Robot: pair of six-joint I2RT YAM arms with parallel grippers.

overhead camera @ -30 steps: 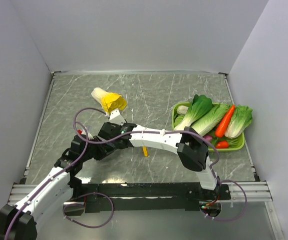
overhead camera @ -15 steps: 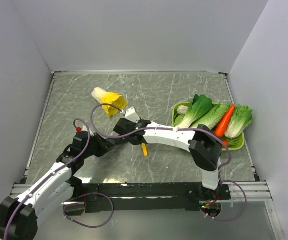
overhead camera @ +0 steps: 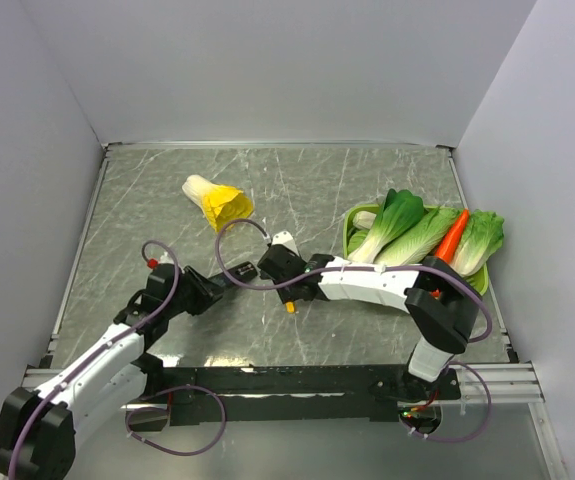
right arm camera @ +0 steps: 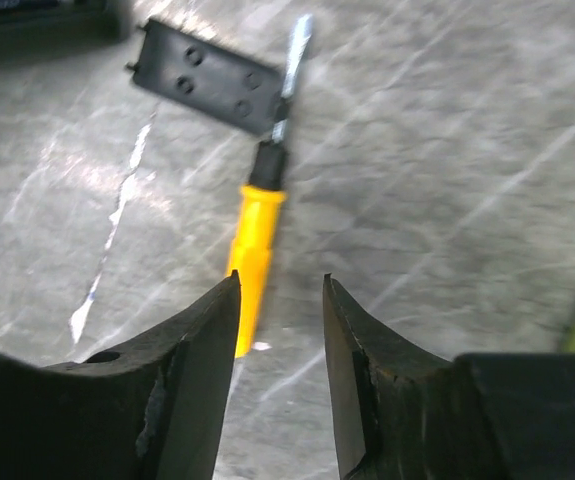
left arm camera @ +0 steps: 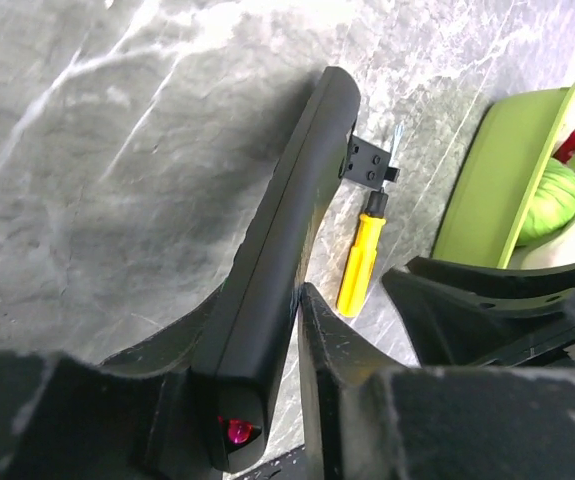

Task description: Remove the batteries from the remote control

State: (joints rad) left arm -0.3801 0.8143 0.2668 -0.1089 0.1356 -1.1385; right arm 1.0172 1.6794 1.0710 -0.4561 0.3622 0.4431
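The remote control [left arm camera: 287, 220] is a slim black bar lying between the fingers of my left gripper [left arm camera: 262, 305], its red-lensed end nearest the camera. The left finger is against it. A thin strip of table shows between it and the right finger [left arm camera: 337, 350], so the jaws stand slightly open around it. From above, the remote [overhead camera: 235, 278] reaches from the left gripper [overhead camera: 205, 290] toward my right gripper [overhead camera: 272, 272]. The right gripper [right arm camera: 281, 280] hangs open and empty over the table, beside a yellow-handled screwdriver [right arm camera: 252, 250]. The batteries are out of view.
A short black flat piece [right arm camera: 212, 85] lies by the screwdriver's tip, near the remote's far end [left arm camera: 370, 165]. A green tray [overhead camera: 459, 296] of toy vegetables sits at the right. A yellow-and-white cabbage [overhead camera: 217, 203] lies behind the arms.
My right arm has drawn back to the right, away from the left gripper and the remote. Both pairs of jaws have opened a little. The left arm has barely moved.
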